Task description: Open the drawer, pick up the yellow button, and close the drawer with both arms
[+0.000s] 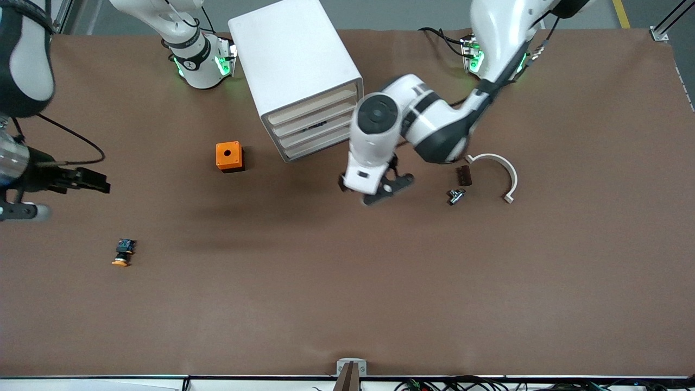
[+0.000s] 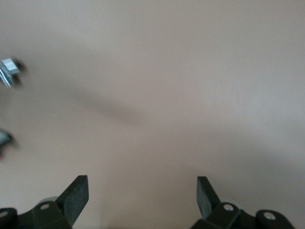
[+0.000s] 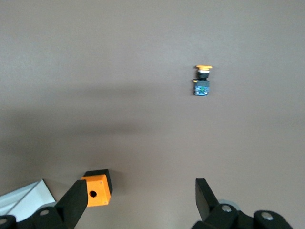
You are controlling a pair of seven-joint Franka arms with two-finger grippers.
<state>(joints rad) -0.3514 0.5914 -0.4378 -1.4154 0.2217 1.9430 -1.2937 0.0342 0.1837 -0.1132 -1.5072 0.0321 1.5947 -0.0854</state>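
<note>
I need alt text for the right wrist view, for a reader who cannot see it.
The small button, with its flat orange cap, black body and blue rear part, lies alone on the brown table. Nearer the camera, the open right gripper with black fingers hangs over bare table, with the orange cube with a hole beside one finger.

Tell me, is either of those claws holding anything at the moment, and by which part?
Nothing is held. The left gripper is open over bare table; the right gripper is open too, and the button lies loose.

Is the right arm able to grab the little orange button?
Probably yes. The button lies alone on the bare table, and the right gripper hangs above with its fingers open and nothing between.
</note>
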